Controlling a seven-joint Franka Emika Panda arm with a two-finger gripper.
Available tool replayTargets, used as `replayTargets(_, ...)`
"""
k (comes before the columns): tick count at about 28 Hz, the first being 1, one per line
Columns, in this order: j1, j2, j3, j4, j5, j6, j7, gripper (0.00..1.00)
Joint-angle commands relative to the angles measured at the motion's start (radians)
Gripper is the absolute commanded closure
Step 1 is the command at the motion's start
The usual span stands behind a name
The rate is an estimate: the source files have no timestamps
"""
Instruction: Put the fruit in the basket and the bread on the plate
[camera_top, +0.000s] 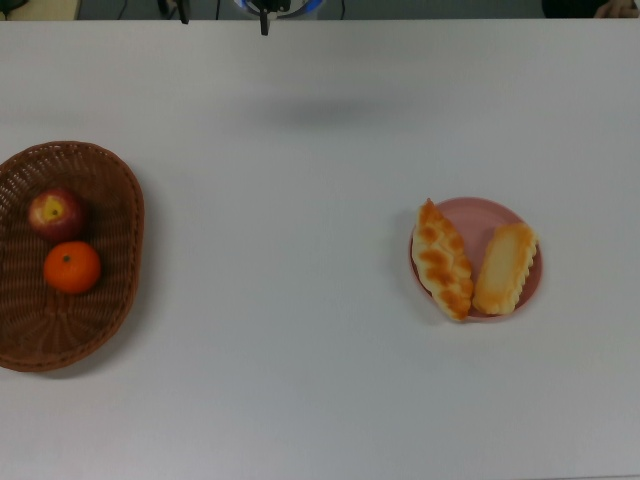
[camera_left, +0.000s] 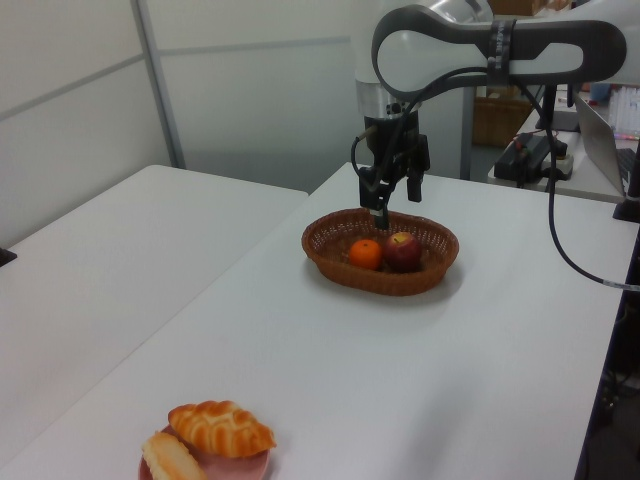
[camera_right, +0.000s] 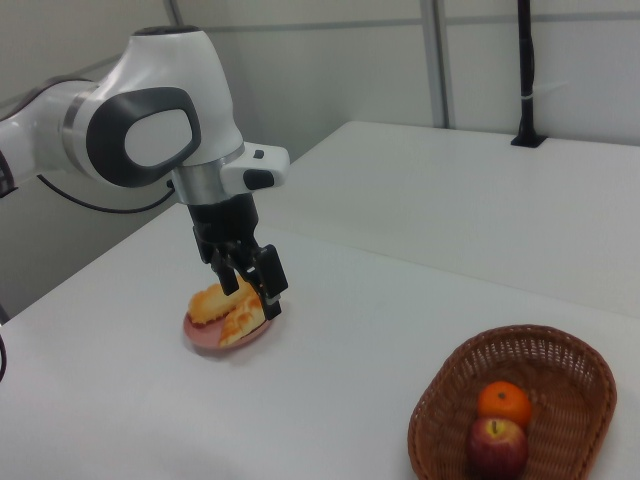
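On the white table (camera_top: 300, 380) the wicker basket (camera_top: 115, 190) lies at the top view's left edge, with the apple (camera_top: 55, 213) and the mandarin (camera_top: 72, 267) inside it. The two fruits sit close together, the apple on the far side of the mandarin in the top view. In the left view the basket (camera_left: 330, 255) stands far back on the table, the mandarin (camera_left: 366, 254) to the left view's left of the apple (camera_left: 403, 251). In the right view the basket (camera_right: 440, 425) is near the camera at the right view's right, the apple (camera_right: 497, 447) in front of the mandarin (camera_right: 505, 403).

The pink plate (camera_top: 478, 212) is well apart from the basket, toward the top view's right. Both loaves rest on it side by side: the plaited loaf (camera_top: 442, 259) on the top view's left, its ends reaching over the rim, and the ribbed loaf (camera_top: 505, 268) on the top view's right. In the left view the plate (camera_left: 240, 469) is at the bottom edge, near the camera, with the plaited loaf (camera_left: 221, 427) on top and the ribbed loaf (camera_left: 172, 458) partly cut off.

The gripper (camera_left: 394, 196) hangs in the air, pointing down, with its fingers spread apart and nothing between them. In the left view it appears above the far rim of the basket. In the right view the gripper (camera_right: 254, 283) overlaps the plate (camera_right: 205, 338) and loaves. In the top view only its fingertips show at the far edge.
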Motion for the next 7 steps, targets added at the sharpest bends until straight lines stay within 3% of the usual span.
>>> replayTargets(1,-0.004,0.014,0.009,0.001,0.022,0.041,-0.021,0.00)
replayTargets(3,-0.020,0.015,0.018,0.002,0.024,0.049,-0.022,0.00)
replayTargets(7,-0.092,0.012,0.080,0.016,0.024,0.040,-0.056,0.00)
